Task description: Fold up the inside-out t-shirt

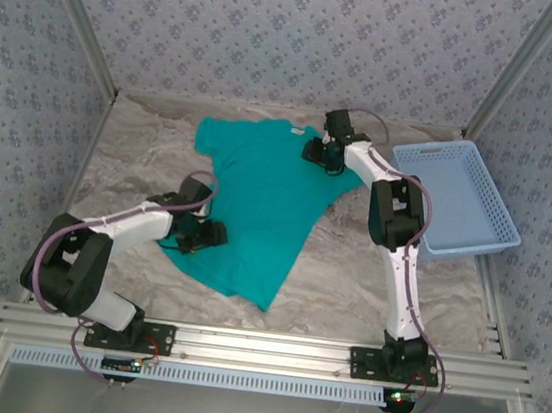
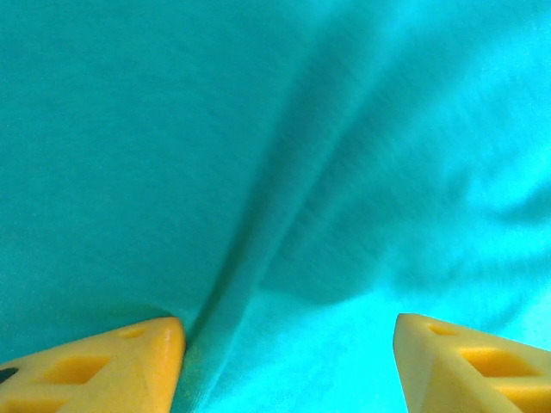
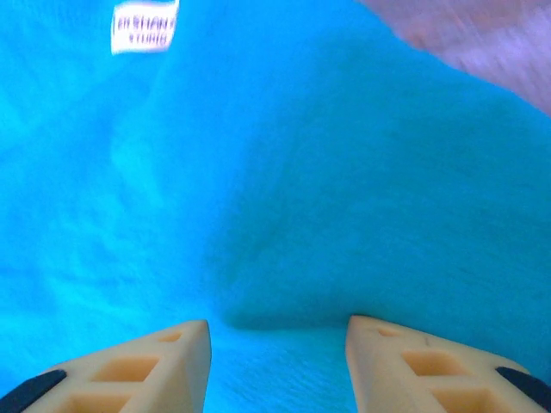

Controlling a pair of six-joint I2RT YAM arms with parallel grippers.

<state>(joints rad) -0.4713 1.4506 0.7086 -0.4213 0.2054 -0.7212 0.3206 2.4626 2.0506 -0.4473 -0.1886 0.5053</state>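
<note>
The inside-out t-shirt [image 1: 261, 205], plain teal, lies spread across the middle of the table. My left gripper [image 1: 202, 238] rests on its left edge near the hem. In the left wrist view, that gripper [image 2: 288, 361] is open, its yellow fingers [image 2: 129, 366] pressed onto the cloth [image 2: 258, 129], with a crease running between them. My right gripper [image 1: 318, 154] sits on the shirt's far right corner. In the right wrist view it [image 3: 277, 344] is open with a raised fold of cloth [image 3: 344, 215] bulging between its tips. A small white tag [image 3: 145, 27] shows beyond them.
A light blue mesh basket [image 1: 458, 199] stands at the right edge of the table, close to my right arm. Marbled tabletop [image 1: 348, 276] surrounds the shirt. Patterned walls close in the back and both sides.
</note>
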